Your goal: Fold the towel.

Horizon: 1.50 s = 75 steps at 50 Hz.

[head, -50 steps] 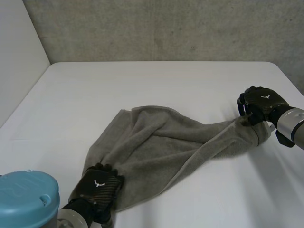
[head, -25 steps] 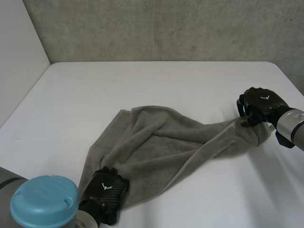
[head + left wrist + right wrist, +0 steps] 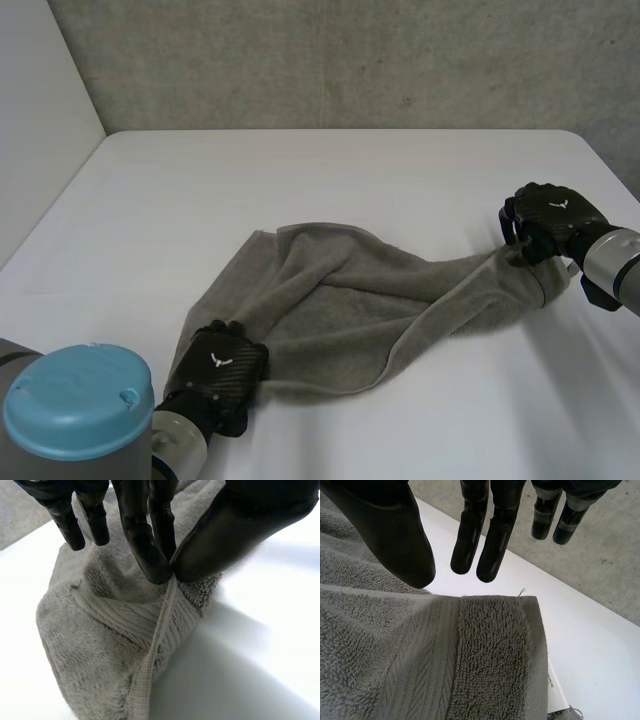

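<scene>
Towel (image 3: 340, 310): grey and rumpled on the table (image 3: 300, 170). It is stretched aslant from about 7 o'clock of the tabletop to about 3 o'clock, broad in the middle and narrowing to a bunched end only at the right hand.
Left hand (image 3: 218, 368): at the towel's 7 o'clock end, knuckles up on the corner.
Left fingers (image 3: 145, 545): curled down. One meets the thumb with the towel's hem pinched between them, and the others hang just above the cloth beside it.
Right hand (image 3: 548, 218): at the towel's 3 o'clock end, near the table's edge.
Right fingers (image 3: 492, 535): straight and spread apart from the thumb, with nothing pinched. Their tips are over bare table just past the towel's edge. The corner, with its ribbed band, lies flat under the palm. Whether the thumb tip touches the cloth cannot be told.
Cap (image 3: 78, 400): light blue, on the left arm, at 8 o'clock of the left hand.
Wall (image 3: 350, 60): grey, beyond the table at 12 o'clock.
</scene>
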Available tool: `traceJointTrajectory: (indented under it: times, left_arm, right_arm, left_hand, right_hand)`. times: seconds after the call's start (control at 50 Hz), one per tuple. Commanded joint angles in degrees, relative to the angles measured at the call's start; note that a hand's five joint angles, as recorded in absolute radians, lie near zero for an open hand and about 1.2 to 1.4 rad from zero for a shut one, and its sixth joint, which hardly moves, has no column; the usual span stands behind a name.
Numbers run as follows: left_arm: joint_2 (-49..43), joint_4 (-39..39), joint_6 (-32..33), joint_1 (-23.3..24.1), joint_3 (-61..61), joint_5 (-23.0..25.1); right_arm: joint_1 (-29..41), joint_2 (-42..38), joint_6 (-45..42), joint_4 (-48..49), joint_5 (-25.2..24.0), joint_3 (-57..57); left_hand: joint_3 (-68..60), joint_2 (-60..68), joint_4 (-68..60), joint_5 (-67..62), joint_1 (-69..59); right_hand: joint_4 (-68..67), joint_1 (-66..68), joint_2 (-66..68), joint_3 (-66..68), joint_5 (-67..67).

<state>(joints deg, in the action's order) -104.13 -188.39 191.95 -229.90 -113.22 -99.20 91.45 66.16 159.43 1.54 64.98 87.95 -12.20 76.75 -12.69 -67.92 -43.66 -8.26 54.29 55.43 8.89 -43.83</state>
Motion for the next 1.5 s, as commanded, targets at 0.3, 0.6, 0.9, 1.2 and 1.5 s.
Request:
traceJointTrajectory:
  times: [0.3,0.6,0.9,1.2,1.5]
  left_arm:
    - [3.77,0.13,-0.17,-5.74,4.85,3.74]
    - [2.18,0.84,0.00,-4.77,0.90,4.27]
    - [1.74,2.86,-0.18,2.08,-1.91,4.27]
    - [-1.59,-0.39,-0.62,3.14,-1.56,3.84]
    - [-4.76,-1.36,-0.62,3.23,-1.39,2.43]
  right_arm:
    - [-1.71,4.07,-9.75,-1.71,-2.05,1.70]
    - [-3.21,-2.08,-12.92,-3.73,-4.68,-3.05]
    - [-3.47,-2.44,-12.74,-3.29,-4.95,-0.06]
    - [-3.38,-2.44,-12.74,-2.59,-4.95,1.43]
    - [-3.29,-2.35,-12.74,-2.59,-5.03,1.87]
  left_hand:
    - [2.20,3.25,2.69,-2.08,-36.34]
    - [2.20,-51.90,2.69,53.07,18.81]
    - [2.20,-61.99,2.69,63.16,28.91]
    - [2.20,-49.91,2.69,51.07,16.82]
    - [2.20,-37.10,2.69,38.27,4.01]
  right_hand:
    - [-1.74,-41.01,-42.15,1.11,40.55]
    - [-1.74,-39.33,-40.47,1.11,38.87]
    - [-1.74,-39.50,-40.64,1.11,39.04]
    - [-1.74,-39.50,-40.64,1.11,39.04]
    - [-1.74,-39.50,-40.64,1.11,39.04]
